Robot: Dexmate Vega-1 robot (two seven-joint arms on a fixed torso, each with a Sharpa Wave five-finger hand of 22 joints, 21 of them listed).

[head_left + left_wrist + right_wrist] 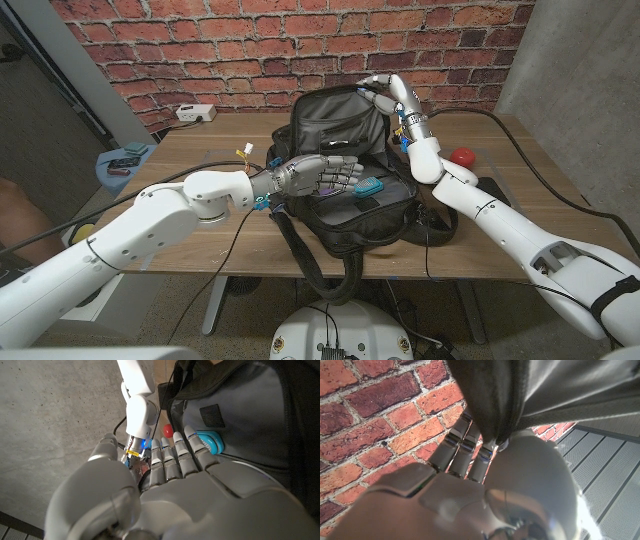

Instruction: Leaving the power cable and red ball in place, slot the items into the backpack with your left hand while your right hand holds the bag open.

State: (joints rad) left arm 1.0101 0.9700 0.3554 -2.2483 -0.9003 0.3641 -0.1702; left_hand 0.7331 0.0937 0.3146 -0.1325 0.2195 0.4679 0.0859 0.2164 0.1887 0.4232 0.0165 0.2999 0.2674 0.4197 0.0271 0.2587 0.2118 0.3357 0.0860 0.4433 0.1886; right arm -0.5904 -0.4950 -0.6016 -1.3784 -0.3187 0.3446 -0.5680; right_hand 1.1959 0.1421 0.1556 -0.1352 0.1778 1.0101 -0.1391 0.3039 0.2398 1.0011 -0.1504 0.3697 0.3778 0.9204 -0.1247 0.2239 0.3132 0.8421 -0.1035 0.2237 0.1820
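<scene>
One hand busy: right hand (385, 98) grips backpack (340, 125) rim; left hand (335, 178) is empty beside blue item (369, 186).

Matt cloth backpack (340, 125); wood table (190, 150); rough brick wall (200, 40).

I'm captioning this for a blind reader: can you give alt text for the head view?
The left hand is empty beside a blue item in the open black backpack on the wooden table, while the right hand grips the bag's top edge. A red ball lies beside the right arm.
</scene>
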